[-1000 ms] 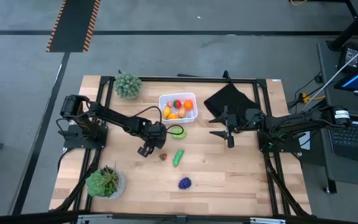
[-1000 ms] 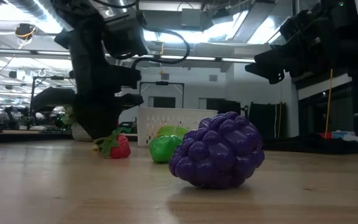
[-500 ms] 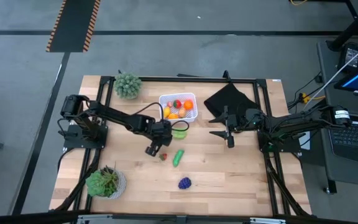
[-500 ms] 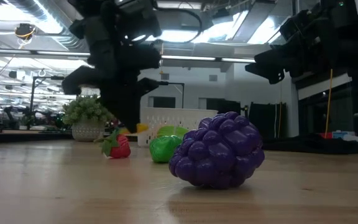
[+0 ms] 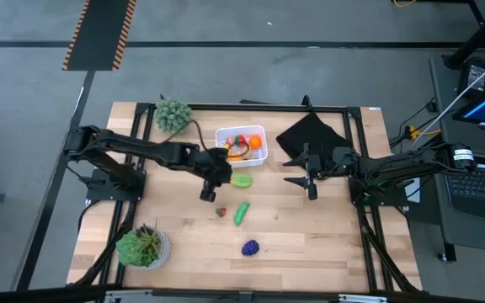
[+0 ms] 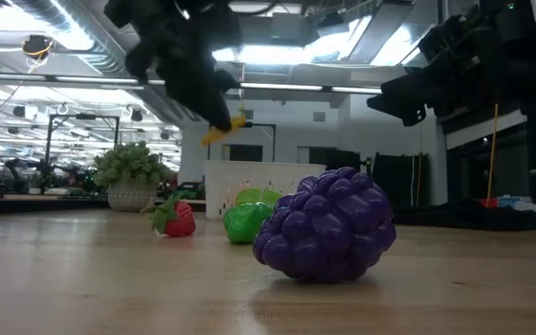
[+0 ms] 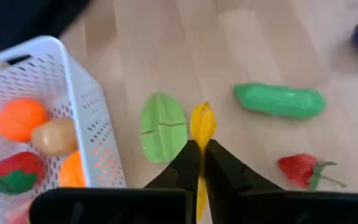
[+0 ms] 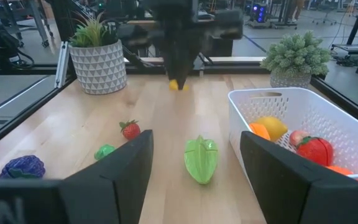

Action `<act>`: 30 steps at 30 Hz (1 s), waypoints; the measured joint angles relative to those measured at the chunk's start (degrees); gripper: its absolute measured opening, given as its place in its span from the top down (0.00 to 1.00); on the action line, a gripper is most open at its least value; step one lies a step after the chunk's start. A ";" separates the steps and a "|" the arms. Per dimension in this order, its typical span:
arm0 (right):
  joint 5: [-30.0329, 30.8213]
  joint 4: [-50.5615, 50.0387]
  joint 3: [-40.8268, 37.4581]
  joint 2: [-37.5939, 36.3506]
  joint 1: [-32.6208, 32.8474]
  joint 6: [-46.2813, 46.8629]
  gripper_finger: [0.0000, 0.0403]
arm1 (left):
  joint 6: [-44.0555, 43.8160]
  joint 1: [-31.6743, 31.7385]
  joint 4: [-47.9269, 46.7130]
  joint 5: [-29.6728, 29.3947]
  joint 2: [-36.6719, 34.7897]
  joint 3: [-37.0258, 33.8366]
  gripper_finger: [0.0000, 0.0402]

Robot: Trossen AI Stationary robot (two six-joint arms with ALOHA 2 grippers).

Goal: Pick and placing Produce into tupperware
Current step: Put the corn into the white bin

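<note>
Left wrist view: left gripper [image 7: 197, 155] pinched shut on a small yellow piece [image 7: 202, 124], prob. a pepper, hard to tell. Since a sec ago it has lifted off the table w/ the piece and moved toward the white tub [image 5: 241, 145], now just beside it. Carry step underway; drop into tub seems next. Strawberry [image 5: 221, 212], green pod [image 5: 241, 213], grapes [image 5: 250, 247] remain on table. Right gripper [image 5: 308, 174] waits over the table near the black cloth [image 5: 308, 135], fingers apart, empty.

Wooden table [image 5: 327, 236]: white tub [image 5: 253, 132], two potted plants [image 5: 173, 114], black cloth [image 5: 311, 135], loose produce [image 5: 242, 212]
</note>
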 joint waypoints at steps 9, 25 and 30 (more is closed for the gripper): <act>0.00 -0.05 0.00 -0.01 -0.01 0.02 0.40 | 0.08 5.89 9.40 8.25 -7.52 -3.47 0.99; -0.01 -0.01 0.00 -0.01 0.01 -0.15 0.40 | -7.93 15.61 55.14 20.17 -14.43 -25.45 0.97; 0.00 0.04 0.00 -0.01 -0.01 -0.23 0.40 | -10.14 17.02 61.96 20.14 -14.37 -28.16 0.98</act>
